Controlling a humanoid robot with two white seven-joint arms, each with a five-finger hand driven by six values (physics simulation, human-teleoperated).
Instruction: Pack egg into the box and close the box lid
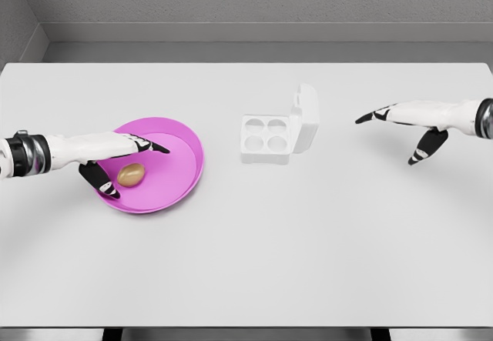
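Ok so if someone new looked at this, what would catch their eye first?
Probably the bright pink plate at the table's left, with a brown egg lying in it and the left hand spread open over it. Next, the white egg box at the middle, lid up and cups empty. The right hand hovers open at the far right.

Bare table lies between the left hand and the box; its raised lid faces the right hand.
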